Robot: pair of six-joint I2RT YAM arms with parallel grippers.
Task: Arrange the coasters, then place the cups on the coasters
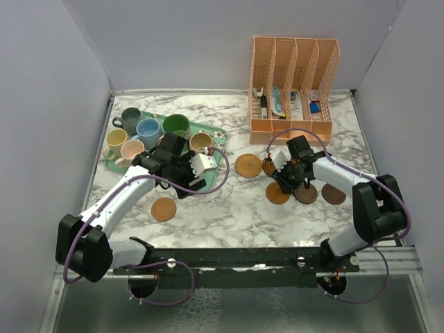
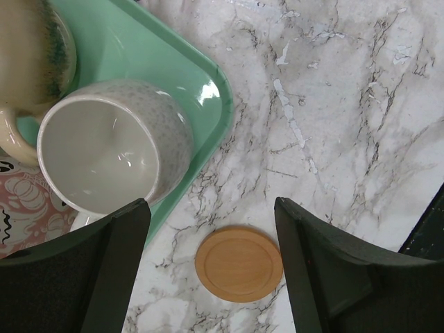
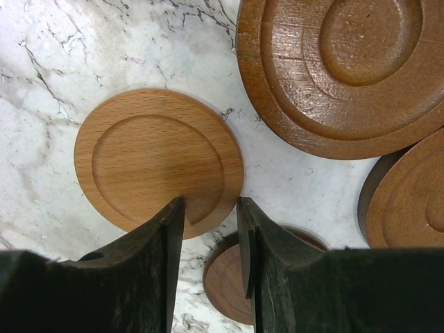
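We see bare marble counter (image 1: 229,222) across the middle and front, free to pass through. Cups (image 1: 148,128) crowd the green tray (image 1: 205,129) at rear left. A peach file rack (image 1: 291,69) blocks rear right. Dark coasters (image 1: 334,194) cluster tightly at right, with one lone coaster (image 1: 164,209) left of centre.

Readable text: none anywhere.
Round wooden coasters (image 3: 158,161): only turned rings, no lettering.
Peach mesh file organizer (image 1: 294,69): contents too small to read.

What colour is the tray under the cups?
Mint green. The flat mint-green tray shows best in the left wrist view.
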